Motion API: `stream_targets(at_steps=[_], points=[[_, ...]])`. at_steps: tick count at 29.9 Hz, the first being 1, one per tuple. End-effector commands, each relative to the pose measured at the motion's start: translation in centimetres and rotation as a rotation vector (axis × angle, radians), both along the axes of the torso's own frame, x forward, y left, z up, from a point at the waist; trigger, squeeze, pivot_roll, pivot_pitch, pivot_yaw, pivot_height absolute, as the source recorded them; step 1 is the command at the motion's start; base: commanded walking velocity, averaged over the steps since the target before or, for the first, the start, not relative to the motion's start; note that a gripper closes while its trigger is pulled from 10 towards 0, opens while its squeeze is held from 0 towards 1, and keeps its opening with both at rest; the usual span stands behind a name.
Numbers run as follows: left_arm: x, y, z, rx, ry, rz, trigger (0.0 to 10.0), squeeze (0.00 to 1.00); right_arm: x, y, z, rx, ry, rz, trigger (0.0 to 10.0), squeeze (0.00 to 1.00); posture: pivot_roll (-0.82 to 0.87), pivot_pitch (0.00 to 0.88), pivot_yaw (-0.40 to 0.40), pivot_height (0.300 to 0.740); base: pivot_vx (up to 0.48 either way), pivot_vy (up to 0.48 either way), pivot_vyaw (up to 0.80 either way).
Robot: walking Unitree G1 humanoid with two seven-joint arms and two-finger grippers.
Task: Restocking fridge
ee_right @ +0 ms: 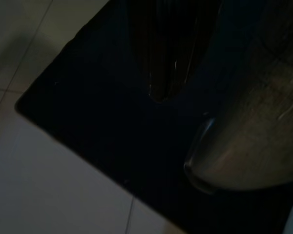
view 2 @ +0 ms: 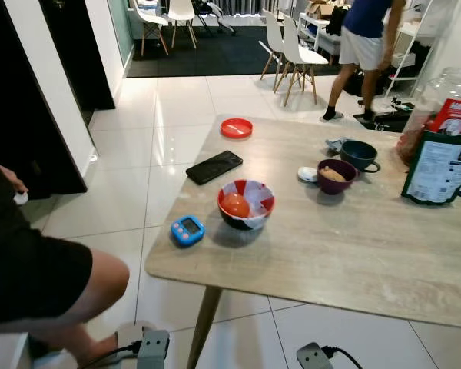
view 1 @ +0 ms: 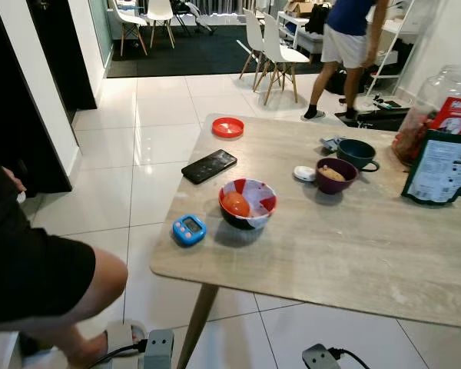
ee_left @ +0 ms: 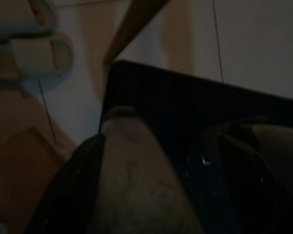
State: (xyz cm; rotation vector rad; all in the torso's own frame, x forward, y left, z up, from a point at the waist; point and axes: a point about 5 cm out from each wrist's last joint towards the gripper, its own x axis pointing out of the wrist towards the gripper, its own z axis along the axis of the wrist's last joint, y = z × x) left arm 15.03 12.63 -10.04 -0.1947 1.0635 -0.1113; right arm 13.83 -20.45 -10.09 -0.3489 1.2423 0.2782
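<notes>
A bowl patterned in red, white and black (view 1: 247,204) stands near the left end of the pale wooden table (view 1: 353,254), with a round orange-red fruit (view 1: 235,204) inside it. Behind it to the right are a purple bowl (view 1: 336,175) of tan food and a dark teal cup (view 1: 357,153). My left arm (view 1: 157,350) and right arm (view 1: 319,357) hang low below the table's near edge. Both wrist views are very dark and show tiled floor and a black slab.
On the table lie a black phone (view 1: 208,166), a blue timer (view 1: 189,229), a red lid (view 1: 228,127), a dark bag (view 1: 442,167) and a big jar (view 1: 438,104). A person's bare leg (view 1: 61,280) is close on my left. Another person (view 1: 346,38) stands beyond, near white chairs (view 1: 273,46).
</notes>
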Motion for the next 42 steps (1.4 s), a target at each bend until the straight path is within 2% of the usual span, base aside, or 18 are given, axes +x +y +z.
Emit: stream_targets(at_steps=[1,6,7,8,9,10,34,38,39,40,42], points=[[-1.39,-0.17,-0.52,-0.012,0.051,0.007,10.0,0.00,-0.37,-0.35,-0.08,-0.014,0.014,-0.006,10.0,0.00,0.01,0.000,-0.025,0.740,0.000,0.000,0.00],[-1.44,-0.20,-0.54,-0.018,0.054,0.009,10.0,0.00,-0.34,-0.56,-0.06,-0.053,0.012,0.007,10.0,0.00,0.01,0.000,-0.023,0.740,0.000,0.000,0.00],[-1.44,-0.20,-0.54,-0.019,0.055,0.010,10.0,0.00,-0.34,-0.58,-0.06,-0.056,0.013,0.008,10.0,0.18,0.01,0.000,-0.023,0.740,0.000,0.000,0.00],[-1.44,-0.20,-0.54,-0.019,0.055,0.010,10.0,0.00,-0.34,-0.58,-0.06,-0.056,0.013,0.008,10.0,0.18,0.01,0.000,-0.023,0.740,0.000,0.000,0.00],[-1.45,-0.20,-0.54,-0.020,0.055,0.011,10.0,0.00,-0.33,-0.58,-0.05,-0.057,0.011,0.009,10.0,0.40,0.01,0.000,-0.023,0.740,0.000,0.000,0.00],[-1.45,-0.21,-0.54,-0.021,0.055,0.012,10.0,0.00,-0.32,-0.60,-0.05,-0.060,0.010,0.010,10.0,1.00,0.01,0.000,-0.023,0.740,0.000,0.000,0.00],[-1.47,-0.14,-0.56,-0.016,0.058,0.035,10.0,0.00,-0.30,-0.77,-0.03,-0.091,0.006,0.000,10.0,1.00,0.02,0.000,-0.023,0.740,0.000,0.000,0.00],[-1.49,-0.09,-0.58,-0.010,0.059,0.049,10.0,0.00,-0.36,-0.85,-0.05,-0.096,-0.002,-0.037,10.0,1.00,0.02,0.000,-0.023,0.740,0.000,0.000,0.00],[-1.50,-0.07,-0.58,-0.007,0.059,0.055,10.0,0.00,-0.50,-0.87,-0.09,-0.090,-0.002,-0.079,10.0,0.29,0.02,0.000,-0.023,0.740,0.000,0.000,0.00],[-1.50,-0.05,-0.59,-0.005,0.059,0.058,10.0,0.00,-0.62,-0.87,-0.13,-0.081,0.001,-0.113,10.0,0.03,0.02,0.000,-0.022,0.740,0.000,0.000,0.00],[-1.50,-0.05,-0.59,-0.005,0.059,0.058,10.0,0.00,-0.62,-0.87,-0.13,-0.081,0.001,-0.113,10.0,0.03,0.02,0.000,-0.022,0.740,0.000,0.000,0.00]])
